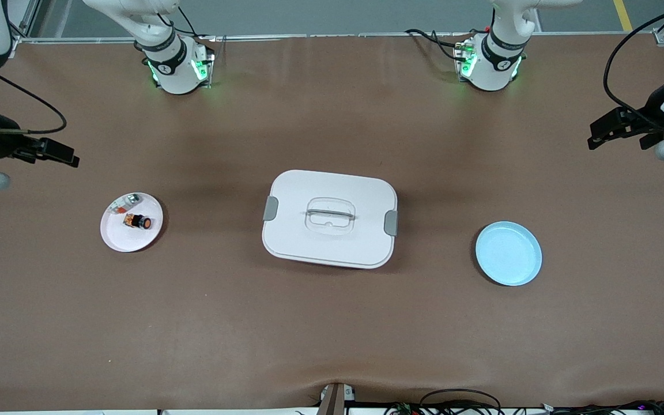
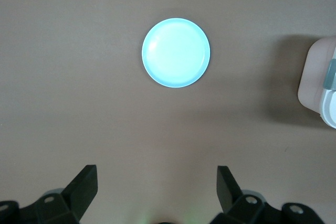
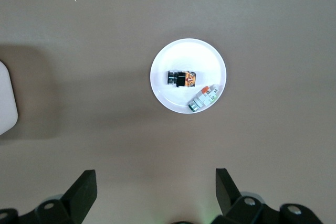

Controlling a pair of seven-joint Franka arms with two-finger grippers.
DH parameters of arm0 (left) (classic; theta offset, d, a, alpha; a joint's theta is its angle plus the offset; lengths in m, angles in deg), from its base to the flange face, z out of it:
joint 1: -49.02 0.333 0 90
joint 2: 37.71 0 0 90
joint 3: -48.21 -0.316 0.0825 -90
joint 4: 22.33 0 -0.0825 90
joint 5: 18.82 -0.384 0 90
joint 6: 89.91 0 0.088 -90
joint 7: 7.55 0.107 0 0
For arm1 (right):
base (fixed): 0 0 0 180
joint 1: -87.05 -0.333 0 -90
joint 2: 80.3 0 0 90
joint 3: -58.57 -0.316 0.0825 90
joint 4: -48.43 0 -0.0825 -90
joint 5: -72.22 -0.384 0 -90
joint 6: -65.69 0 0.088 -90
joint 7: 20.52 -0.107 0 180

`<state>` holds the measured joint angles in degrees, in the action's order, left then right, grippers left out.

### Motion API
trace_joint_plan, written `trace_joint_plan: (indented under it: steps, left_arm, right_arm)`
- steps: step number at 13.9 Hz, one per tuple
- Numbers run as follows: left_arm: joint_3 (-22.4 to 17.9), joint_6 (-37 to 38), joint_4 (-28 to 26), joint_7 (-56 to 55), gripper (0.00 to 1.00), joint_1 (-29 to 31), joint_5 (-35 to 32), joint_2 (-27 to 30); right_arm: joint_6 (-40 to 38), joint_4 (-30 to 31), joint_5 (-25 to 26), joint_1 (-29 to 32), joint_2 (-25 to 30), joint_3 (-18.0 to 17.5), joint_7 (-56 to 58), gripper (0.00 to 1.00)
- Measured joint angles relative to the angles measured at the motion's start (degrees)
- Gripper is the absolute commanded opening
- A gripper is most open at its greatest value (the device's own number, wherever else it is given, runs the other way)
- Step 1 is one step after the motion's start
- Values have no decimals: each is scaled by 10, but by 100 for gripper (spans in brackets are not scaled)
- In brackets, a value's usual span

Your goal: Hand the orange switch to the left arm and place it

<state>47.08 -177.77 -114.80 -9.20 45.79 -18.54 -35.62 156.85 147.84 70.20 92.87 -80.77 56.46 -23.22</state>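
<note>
Brown tabletop (image 1: 332, 323): orange switch (image 1: 138, 221) lies untouched on the white plate (image 1: 119, 239). The left arm waits, the right arm is moving, right pincer (image 3: 156, 192) and left pincer (image 2: 157, 192) wide open, empty. Next, I judge: right pincer descends to grasp, skirting the box (image 1: 329, 218).

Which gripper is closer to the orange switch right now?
The right gripper: it hangs open at the right arm's end of the table, near the white plate holding the orange switch. The left gripper is open at the left arm's end, past the box.
</note>
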Motion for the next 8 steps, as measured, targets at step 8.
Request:
trace_joint_plan:
  steps: [8]
  left_arm:
    - [0, 0, 1, 0, 100, 1, 0, 0]
  right_arm:
    - [-10, -15, 0, -3, -30, 0, 1, 100]
